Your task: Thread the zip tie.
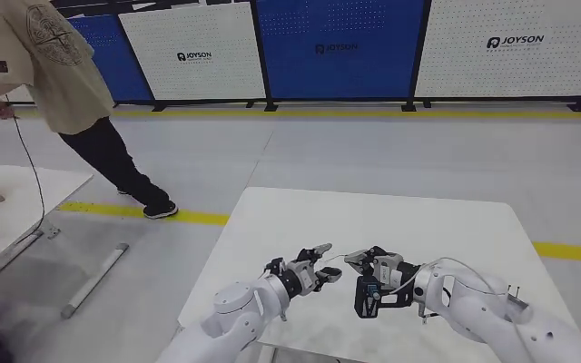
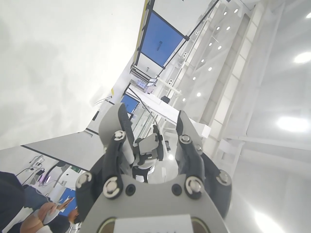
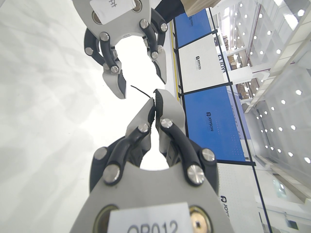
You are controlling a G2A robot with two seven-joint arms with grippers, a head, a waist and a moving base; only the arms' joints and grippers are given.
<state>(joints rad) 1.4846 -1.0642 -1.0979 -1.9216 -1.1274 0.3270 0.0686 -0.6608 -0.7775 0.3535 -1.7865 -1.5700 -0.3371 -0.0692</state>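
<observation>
right gripper [image 3: 155, 99]: ribbed black pads pressed together, clamped on the thin black plastic zip tie [image 3: 142, 92]. A short free end stuck out past the fingertips, slightly curved, pointing at the left gripper [image 3: 143, 87]. That one faced it tip to tip, fingers spread wide, nothing between the pads. The tie's end sat near that gap and touched neither finger; depth unclear. Both grippers had matte grey metal fingers, black linkage bars and shiny round steel pins. Both were over the near part of the smooth white rectangular table [image 1: 408, 213], roughly mid-width. Past the table was the glossy pale grey floor [image 1: 345, 150], with a yellow painted line [image 1: 195, 216] running across it. The far wall was flat perforated boards in black frames, blue panels [image 1: 340, 45] alternating with white panels [image 1: 191, 50].
</observation>
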